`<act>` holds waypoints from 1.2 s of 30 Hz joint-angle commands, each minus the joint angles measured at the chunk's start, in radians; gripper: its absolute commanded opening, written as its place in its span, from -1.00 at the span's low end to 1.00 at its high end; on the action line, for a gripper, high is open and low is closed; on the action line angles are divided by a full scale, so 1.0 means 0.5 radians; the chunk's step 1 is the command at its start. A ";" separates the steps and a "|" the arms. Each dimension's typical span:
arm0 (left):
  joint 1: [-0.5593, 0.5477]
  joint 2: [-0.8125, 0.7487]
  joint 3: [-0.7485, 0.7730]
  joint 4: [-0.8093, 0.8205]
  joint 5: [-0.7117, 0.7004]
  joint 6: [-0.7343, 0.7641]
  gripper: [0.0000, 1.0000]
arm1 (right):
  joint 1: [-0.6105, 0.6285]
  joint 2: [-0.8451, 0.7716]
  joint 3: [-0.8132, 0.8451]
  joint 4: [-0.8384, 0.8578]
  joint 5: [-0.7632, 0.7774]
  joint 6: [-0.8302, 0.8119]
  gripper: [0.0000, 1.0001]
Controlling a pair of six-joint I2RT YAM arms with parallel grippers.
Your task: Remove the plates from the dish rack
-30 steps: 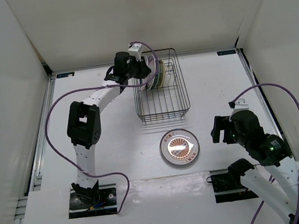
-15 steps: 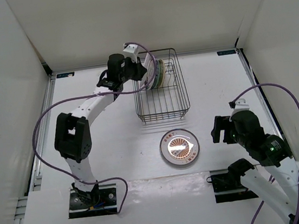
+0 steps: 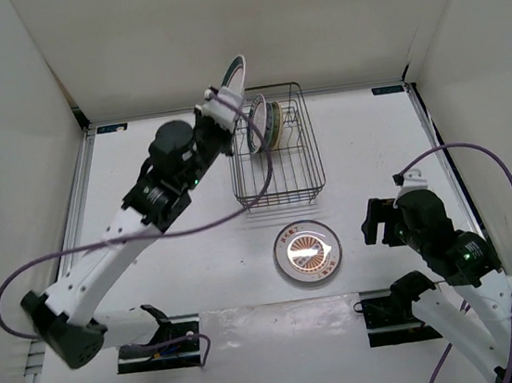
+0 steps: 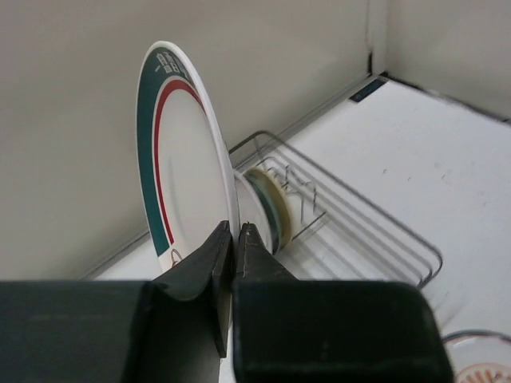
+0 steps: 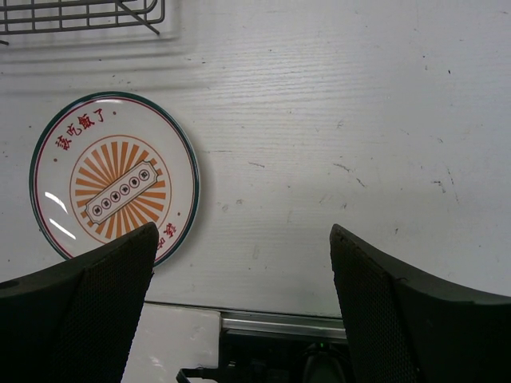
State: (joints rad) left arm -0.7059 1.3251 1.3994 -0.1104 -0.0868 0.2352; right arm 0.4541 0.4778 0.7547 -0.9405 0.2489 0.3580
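My left gripper (image 3: 219,103) (image 4: 235,231) is shut on the lower rim of a white plate with a green and red rim (image 3: 234,73) (image 4: 188,159), held upright in the air above the far left corner of the dish rack (image 3: 318,160) (image 4: 375,231). Three plates stand upright in the rack's far end. The sunburst plate (image 3: 307,251) (image 5: 116,179) lies flat on the table in front of the rack. My right gripper (image 3: 375,224) (image 5: 243,231) hangs open over the table to the right of that plate, holding nothing.
White walls enclose the table on the left, back and right. A metal rail (image 5: 319,327) runs along the near edge by the arm bases. The rack's near corner (image 5: 80,20) shows at the top of the right wrist view.
The left gripper finished closing on the white plate and lifted it up out of the rack, the arm pulling back to the left. The right arm has not moved.
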 commanded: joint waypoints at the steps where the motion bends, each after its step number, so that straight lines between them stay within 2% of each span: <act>1: -0.140 -0.229 -0.206 -0.248 -0.758 0.343 -0.99 | 0.009 -0.038 -0.028 0.086 0.018 -0.023 0.79; 2: -0.150 -0.254 -0.374 -0.261 -0.835 0.337 -0.99 | 0.015 -0.035 -0.040 0.101 0.012 -0.020 0.79; 3: -0.153 -0.309 -0.427 -0.267 -1.036 0.324 -0.99 | 0.012 -0.029 -0.040 0.105 0.002 -0.023 0.79; 5: -0.150 -0.389 -0.623 -0.197 -1.242 0.355 -0.99 | 0.015 0.008 -0.046 0.105 -0.041 -0.020 0.79; 9: -0.156 -0.432 -1.147 0.082 -1.574 0.425 -0.99 | 0.012 0.035 -0.052 0.111 -0.059 -0.020 0.79; 12: -0.165 -0.380 -1.234 0.154 -1.710 0.273 -0.99 | 0.015 0.041 -0.052 0.111 -0.065 -0.020 0.79; 13: -0.165 -0.340 -1.240 0.017 -1.719 0.102 -0.99 | 0.003 0.038 -0.052 0.108 -0.065 -0.020 0.79; 20: -0.174 -0.033 -1.363 -0.129 -1.769 -0.344 -0.99 | 0.012 0.054 -0.046 0.108 -0.065 -0.026 0.79; 28: -0.205 -0.018 -1.498 -0.212 -1.634 -0.776 -0.99 | 0.012 0.063 -0.052 0.105 -0.071 -0.029 0.79; 36: -0.260 -0.003 -1.581 -0.236 -1.578 -1.038 -0.90 | 0.015 0.066 -0.055 0.105 -0.084 -0.032 0.79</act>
State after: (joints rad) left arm -0.8200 1.3365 0.6159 -0.2340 -0.8837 -0.1852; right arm 0.4541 0.5068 0.7280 -0.9157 0.2131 0.3580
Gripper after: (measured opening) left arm 0.150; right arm 0.894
